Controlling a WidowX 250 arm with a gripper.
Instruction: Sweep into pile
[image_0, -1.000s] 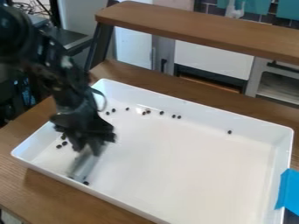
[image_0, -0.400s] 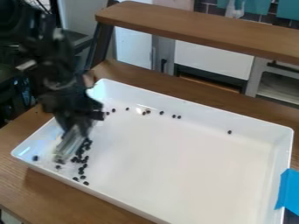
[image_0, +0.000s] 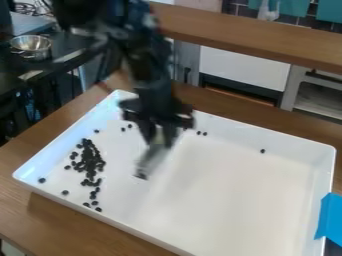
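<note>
The gripper hangs over the left-centre of the white tray, shut on a silver metal sweeping tool that slants down and left toward the tray floor. Left of the tool lies an elongated cluster of small black beans, with a thin trail running down to the front wall. Single beans are scattered near the left corner, along the back beside the gripper and toward the right. The arm hides part of the back row.
The tray stands on a wooden table, its raised walls around the beans. Blue tape covers part of its right edge. Behind it runs a raised wooden shelf; a metal bowl sits at the upper left.
From the tray's left side, the gripper and tool have moved right, toward the middle. The bean cluster at the left, earlier largely behind the arm, has come into sight.
</note>
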